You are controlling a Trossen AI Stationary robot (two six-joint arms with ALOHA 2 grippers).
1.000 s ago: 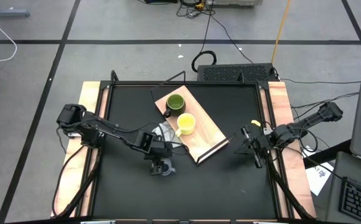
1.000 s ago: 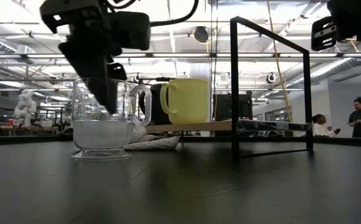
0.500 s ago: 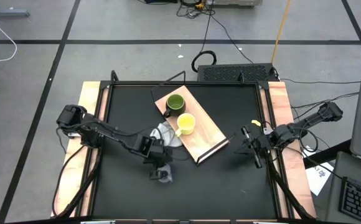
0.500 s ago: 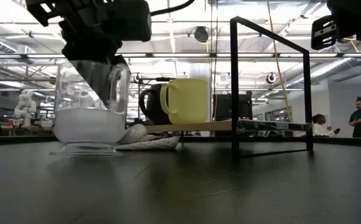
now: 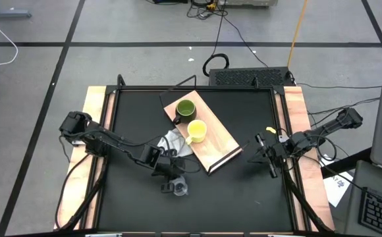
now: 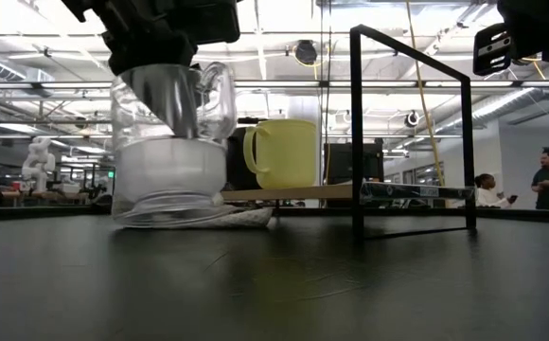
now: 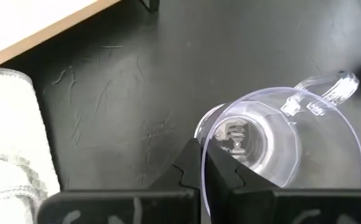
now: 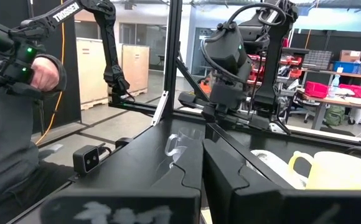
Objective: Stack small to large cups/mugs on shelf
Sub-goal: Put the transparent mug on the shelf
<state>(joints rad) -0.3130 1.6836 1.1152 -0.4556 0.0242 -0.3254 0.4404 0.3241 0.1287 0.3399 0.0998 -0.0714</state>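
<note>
The clear glass cup [image 5: 176, 188] is just above the black tabletop near its front middle, with my left gripper [image 5: 170, 176] shut on its rim; it looks tilted in the low view [image 6: 166, 152]. The dark green mug [image 5: 185, 109] and the yellow mug [image 5: 197, 131] stand upright side by side on the light-wood shelf [image 5: 217, 141], which stands raised above the table. My right gripper [image 5: 266, 157] waits shut at the table's right side, holding nothing. My left gripper pinches the glass cup's wall at the rim [image 7: 203, 149], on the side away from the handle [image 7: 330, 90]. One finger [image 7: 233, 180] is inside the cup and one [image 7: 183, 177] outside. The fingers slant down from the table's left. The cup leans; its base is just clear of the table.
A crumpled white cloth [image 5: 173, 141] lies against the shelf's left edge, just beyond the cup. The shelf's thin black frame [image 6: 409, 133] stands upright at its right end. Wooden rails [image 5: 97, 131] border the table. People [image 6: 544, 180] stand far behind.
My left gripper has shut on the glass cup's wall and drawn a little toward the table's near edge. The cup has come with it, turned about so its handle shows again at the right in the low view, and now leans instead of standing flat.
</note>
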